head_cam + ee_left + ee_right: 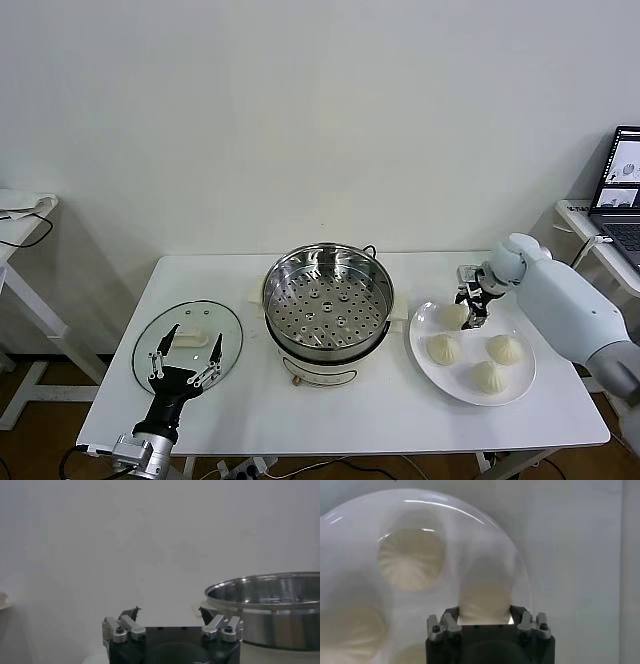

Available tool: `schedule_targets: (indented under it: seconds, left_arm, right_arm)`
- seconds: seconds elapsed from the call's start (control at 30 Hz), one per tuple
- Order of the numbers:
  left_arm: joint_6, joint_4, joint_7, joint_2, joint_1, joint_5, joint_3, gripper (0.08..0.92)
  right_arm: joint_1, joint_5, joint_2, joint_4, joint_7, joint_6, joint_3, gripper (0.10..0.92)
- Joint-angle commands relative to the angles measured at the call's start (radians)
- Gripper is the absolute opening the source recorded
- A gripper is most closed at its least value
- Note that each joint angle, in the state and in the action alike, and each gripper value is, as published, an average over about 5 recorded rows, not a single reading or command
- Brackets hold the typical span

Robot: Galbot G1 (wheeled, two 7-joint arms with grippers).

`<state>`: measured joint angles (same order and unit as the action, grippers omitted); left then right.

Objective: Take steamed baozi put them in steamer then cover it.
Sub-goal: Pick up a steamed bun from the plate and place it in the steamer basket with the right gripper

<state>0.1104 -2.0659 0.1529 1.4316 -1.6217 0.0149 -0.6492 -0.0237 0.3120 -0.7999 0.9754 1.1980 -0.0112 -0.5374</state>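
At the near left edge of the table, the left gripper is held idle with its jaws wide apart over the near rim of the cover, which lies flat beside the steamer and has not yet been lifted; nothing is gripped there. In the middle of the table the steamer stands uncovered, and only its bare perforated tray is seen inside; no bun has been placed in it yet, so the task is judged to be at its very start. On the right, the white plate still carries all four steamed baozi; three lie free toward its near side, while the fourth, at the far edge, is clamped between the jaws of the right gripper, as is confirmed in the right wrist view, where dough fills the gap between the jaws; whether that bun is already raised off the plate cannot be told. Four transfers and the covering are judged to remain.
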Motion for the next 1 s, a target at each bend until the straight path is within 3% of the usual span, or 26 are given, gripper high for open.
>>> schedule_targets:
  seconds: [0.03, 0.4, 0.67, 1.0]
  left_arm:
    - [-0.001, 0.002, -0.001, -0.002, -0.001, -0.002, 0.002, 0.823]
    - [-0.006, -0.004, -0.016, -0.001, -0.005, -0.02, 0.012, 0.823]
    - [-0.003, -0.004, -0.015, -0.007, -0.015, -0.022, 0.0, 0.823]
    - [-0.002, 0.002, -0.013, -0.019, -0.013, -0.019, -0.011, 0.823]
  right_arm:
    - [0.107, -0.129, 0.14, 0.193, 0.031, 0.058, -0.118, 0.687]
    - [0.518, -0.229, 0.2, 0.48, 0.122, 0.406, -0.4, 0.686]
    - [0.765, -0.269, 0.053, 0.566, 0.123, 0.529, -0.57, 0.679]
    - [0.848, -0.313, -0.2, 0.52, 0.069, 0.617, -0.727, 0.679]
